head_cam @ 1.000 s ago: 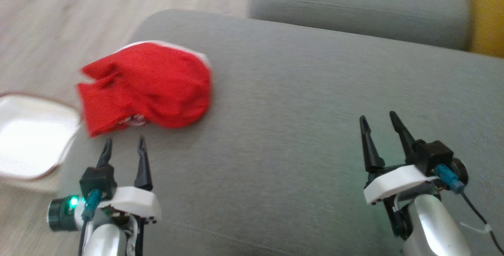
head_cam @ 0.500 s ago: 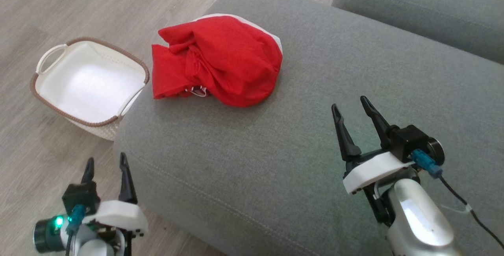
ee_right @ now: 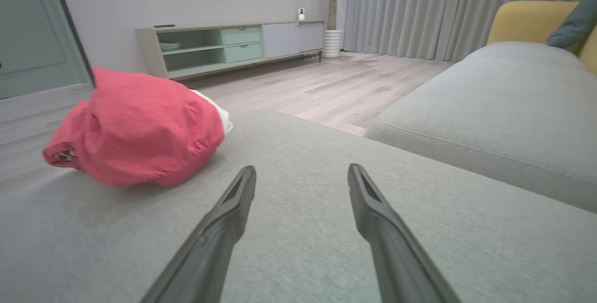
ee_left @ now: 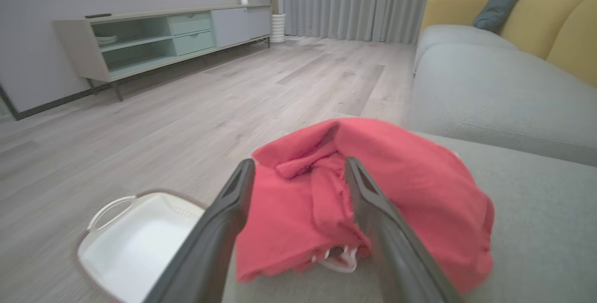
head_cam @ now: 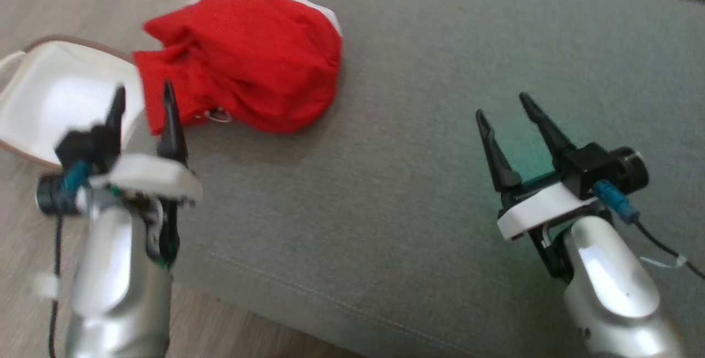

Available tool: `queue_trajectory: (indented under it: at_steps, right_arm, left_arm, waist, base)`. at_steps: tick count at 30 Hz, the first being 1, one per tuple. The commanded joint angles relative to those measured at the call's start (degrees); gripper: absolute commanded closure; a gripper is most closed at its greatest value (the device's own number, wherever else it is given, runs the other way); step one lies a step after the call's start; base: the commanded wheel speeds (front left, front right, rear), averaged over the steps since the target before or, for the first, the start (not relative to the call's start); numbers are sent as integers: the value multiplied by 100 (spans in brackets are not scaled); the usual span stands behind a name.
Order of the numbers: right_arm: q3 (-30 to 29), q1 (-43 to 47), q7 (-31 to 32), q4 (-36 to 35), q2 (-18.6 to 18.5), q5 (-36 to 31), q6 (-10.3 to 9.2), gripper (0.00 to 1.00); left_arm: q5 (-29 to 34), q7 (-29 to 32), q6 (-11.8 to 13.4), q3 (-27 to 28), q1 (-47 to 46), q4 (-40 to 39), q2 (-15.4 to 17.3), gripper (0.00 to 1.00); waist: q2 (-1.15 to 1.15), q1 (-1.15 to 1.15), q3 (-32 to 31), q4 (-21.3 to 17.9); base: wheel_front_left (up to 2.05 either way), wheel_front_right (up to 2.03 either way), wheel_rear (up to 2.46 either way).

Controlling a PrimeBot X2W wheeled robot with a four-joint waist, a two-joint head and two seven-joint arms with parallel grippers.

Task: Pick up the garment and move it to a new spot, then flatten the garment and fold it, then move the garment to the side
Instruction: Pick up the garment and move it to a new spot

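The garment (head_cam: 248, 58) is a crumpled red piece with a white edge, lying at the far left corner of the grey sofa cushion (head_cam: 413, 154). It also shows as a red heap (ee_left: 373, 186) in the left wrist view and at the left (ee_right: 140, 130) in the right wrist view. My left gripper (head_cam: 142, 89) stands open just short of the garment's near left edge, with nothing between its fingers (ee_left: 224, 219). My right gripper (head_cam: 502, 104) is open over the cushion's right part, well apart from the garment.
A white basket (head_cam: 49, 99) with a brown rim stands on the wood floor (ee_left: 186, 121) left of the cushion. A second grey seat (ee_right: 489, 107) and yellow backrests (ee_left: 536, 9) lie to the right. A low TV cabinet (ee_left: 163, 37) lines the far wall.
The head camera has shifted. My left arm has risen and come forward to the garment's near left edge. Both grippers stay open, and the garment lies as before.
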Motion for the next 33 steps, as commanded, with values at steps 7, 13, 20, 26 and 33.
queue_trajectory:
  at_steps: [7,13,20,26,33]
  right_arm:
    - [262,-265,-63,-442,-181,80,42,0]
    - [302,-351,-63,-546,-217,130,42,0]
    - [238,-332,-63,-566,-193,194,42,0]
    - [156,-207,-63,-462,-44,240,42,0]
    - [144,-94,-63,-380,237,319,42,0]
  left_arm:
    - [-63,-70,-214,438,-1201,664,303,0]
    - [-132,-70,-76,659,-1671,1525,398,0]
    - [-107,-70,24,766,-2009,2054,507,100]
    - [35,-70,-72,687,-2009,1729,552,100]
    - [257,-70,-267,348,-2172,1153,509,100]
  waist:
    - [0,-1,740,-703]
    - [0,-1,892,-918]
    - [0,-1,841,-1096]
    - [0,-1,490,-1249]
    - [0,-1,3,-1753]
  base:
    - [0,0,0]
    - [0,0,0]
    - [0,0,0]
    - [0,0,0]
    - [0,0,0]
